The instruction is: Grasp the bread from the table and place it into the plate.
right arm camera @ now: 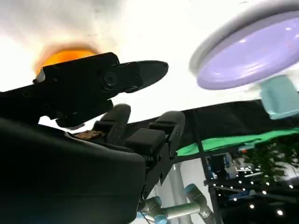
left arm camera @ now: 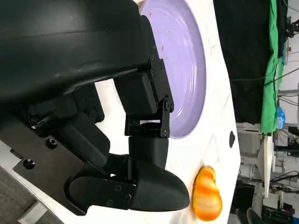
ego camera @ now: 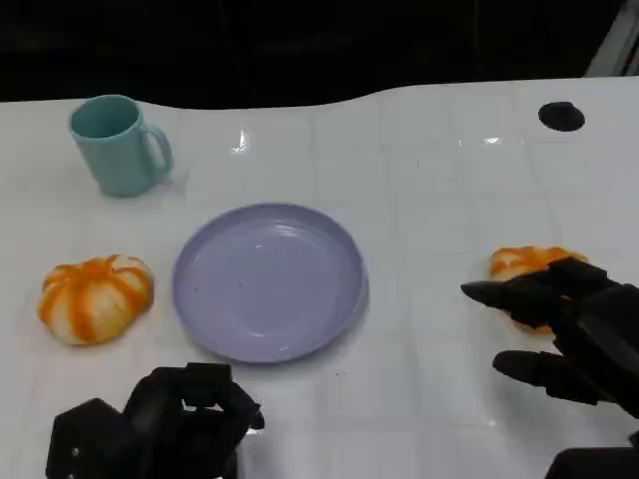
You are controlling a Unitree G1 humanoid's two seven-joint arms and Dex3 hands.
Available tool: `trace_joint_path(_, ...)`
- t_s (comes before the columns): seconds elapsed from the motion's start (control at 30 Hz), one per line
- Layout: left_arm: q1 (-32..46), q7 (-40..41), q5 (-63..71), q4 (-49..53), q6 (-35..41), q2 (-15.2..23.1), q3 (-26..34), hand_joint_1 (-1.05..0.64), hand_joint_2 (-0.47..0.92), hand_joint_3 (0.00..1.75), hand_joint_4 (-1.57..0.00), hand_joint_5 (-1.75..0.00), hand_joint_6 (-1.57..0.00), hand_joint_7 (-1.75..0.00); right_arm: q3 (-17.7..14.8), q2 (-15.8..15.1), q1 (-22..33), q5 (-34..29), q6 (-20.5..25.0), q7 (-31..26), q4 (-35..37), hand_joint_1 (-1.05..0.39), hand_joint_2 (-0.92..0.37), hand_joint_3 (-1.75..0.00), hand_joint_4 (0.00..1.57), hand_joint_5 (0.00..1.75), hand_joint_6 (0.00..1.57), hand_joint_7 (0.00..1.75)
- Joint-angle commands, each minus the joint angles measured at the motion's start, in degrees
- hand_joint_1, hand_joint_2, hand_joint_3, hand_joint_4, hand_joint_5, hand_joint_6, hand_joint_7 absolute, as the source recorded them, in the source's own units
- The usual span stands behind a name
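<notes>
Glossy white surface with faint tile-like grid lines and a few ceiling-light glints; far edge curves, black backdrop behind it. Lavender plate sits near centre, nothing on it. Teal mug upright at far left, handle toward the plate. Small black round object at far right near the edge, can't tell what it is. Two orange-and-white striped breads: bread on the left just beside the plate but apart from it; bread on the right well apart from the plate, partly hidden by the right hand. Right hand hovers at that bread with fingers spread apart, one finger pointing toward the plate; holding nothing as far as head view shows, contact with the bread can't be told. Left hand low at the near edge below the plate, fingers curled in, nothing in them. Left wrist view: plate rim and the right-side bread beyond the fingers, plus a black curtain, green cloth and cluttered room gear at the side. Right wrist view: orange bread glow behind the fingers, plate, mug, green cloth, and a pale-jointed robot arm in the room background.
</notes>
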Motion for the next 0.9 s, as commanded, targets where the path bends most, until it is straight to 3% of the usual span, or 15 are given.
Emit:
trace_joint_path(0.03,-0.11,0.06,-0.11,0.34,-0.41,0.73,0.54,-1.05,0.54,0.68,-1.57,-1.22,-1.4,-0.87,1.13,-2.62,-1.69,-2.16,4.53,0.99,-1.85,-0.43,-0.86,-0.02,0.11,0.37,0.38,0.02)
trace_joint_path(0.5,-0.01,0.26,-0.09,-0.05,-0.07,0.63,0.52,-1.05,0.52,0.7,-1.57,-1.23,-1.41,-0.86,6.32,-4.24,-7.77,-9.69,17.3,0.58,0.66,-0.34,-0.81,0.0,0.11,0.39,0.4,0.01)
trace_joint_path(0.9,0.14,0.22,0.03,-0.11,-0.69,0.65,0.49,-1.05,0.53,0.71,-1.57,-1.23,-1.4,-0.86,11.13,-4.07,-13.41,-10.16,22.49,-0.28,9.48,-0.33,-0.76,0.0,0.16,0.35,0.44,0.01)
